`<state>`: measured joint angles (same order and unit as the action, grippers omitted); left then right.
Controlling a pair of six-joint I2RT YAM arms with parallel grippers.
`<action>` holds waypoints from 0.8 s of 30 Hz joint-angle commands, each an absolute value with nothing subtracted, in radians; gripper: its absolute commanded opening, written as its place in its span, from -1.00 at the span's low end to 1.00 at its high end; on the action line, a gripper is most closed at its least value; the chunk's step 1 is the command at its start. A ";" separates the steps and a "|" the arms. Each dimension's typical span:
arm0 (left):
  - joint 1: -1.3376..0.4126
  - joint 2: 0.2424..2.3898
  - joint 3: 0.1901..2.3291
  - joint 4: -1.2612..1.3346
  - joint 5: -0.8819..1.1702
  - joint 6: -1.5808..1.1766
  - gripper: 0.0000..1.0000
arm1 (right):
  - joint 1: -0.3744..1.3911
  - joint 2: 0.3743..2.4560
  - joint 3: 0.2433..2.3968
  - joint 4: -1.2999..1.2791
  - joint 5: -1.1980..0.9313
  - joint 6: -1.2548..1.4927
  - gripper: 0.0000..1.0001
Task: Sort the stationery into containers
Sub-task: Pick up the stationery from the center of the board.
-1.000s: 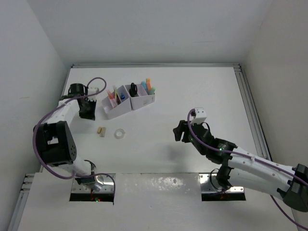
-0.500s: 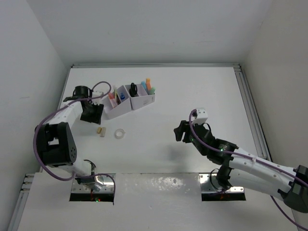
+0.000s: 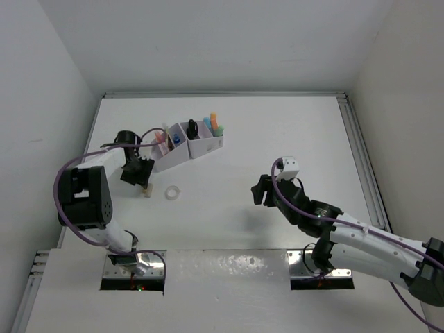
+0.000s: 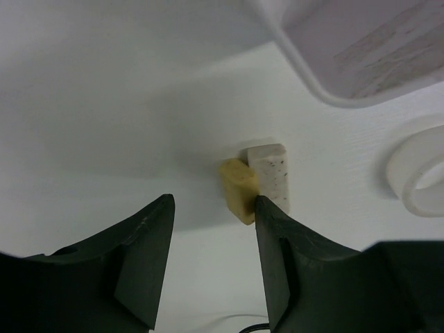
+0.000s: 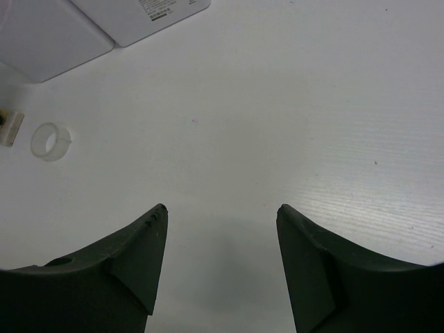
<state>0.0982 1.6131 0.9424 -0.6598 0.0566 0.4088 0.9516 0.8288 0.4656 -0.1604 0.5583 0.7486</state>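
Here, seen from above, a white table point(image 3: 277, 139) holds a pale organiser point(image 3: 182, 154) of boxy compartments at the far left. Standing in its compartments are black-handled scissors point(image 3: 192, 127), pens point(image 3: 214, 123) with orange, green and blue caps, and a blue-capped bottle point(image 3: 177, 139). Just in front of it, the left gripper point(image 3: 140, 177) hangs low over the table, beside two small blocks. Its wrist camera shows the jaws of the left gripper point(image 4: 211, 215) spread apart with nothing between them. A yellow block point(image 4: 239, 191) and a speckled white block point(image 4: 270, 177) lie touching side by side just beyond the fingertips, the yellow one right next to the tip of the finger on the right of that view. A clear tape ring point(image 4: 420, 173) lies flat on the table near the blocks, and a corner of the organiser shows at the upper edge. The right gripper point(image 3: 258, 189) is well apart, near the middle of the table. Its own camera shows the right gripper point(image 5: 222, 215) with jaws spread wide and empty over bare table, the tape ring far off to one side.
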 commanded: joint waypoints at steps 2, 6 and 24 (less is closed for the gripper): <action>0.074 1.641 0.924 -0.589 0.049 0.405 -0.07 | 0.951 0.804 0.466 -0.155 0.584 0.761 0.26; 0.066 1.657 0.916 -0.583 0.037 0.403 -0.14 | 0.951 0.796 0.465 -0.163 0.597 0.761 0.26; 0.061 1.729 0.905 -0.537 -0.049 0.422 -0.58 | 0.953 0.775 0.477 -0.190 0.612 0.753 0.27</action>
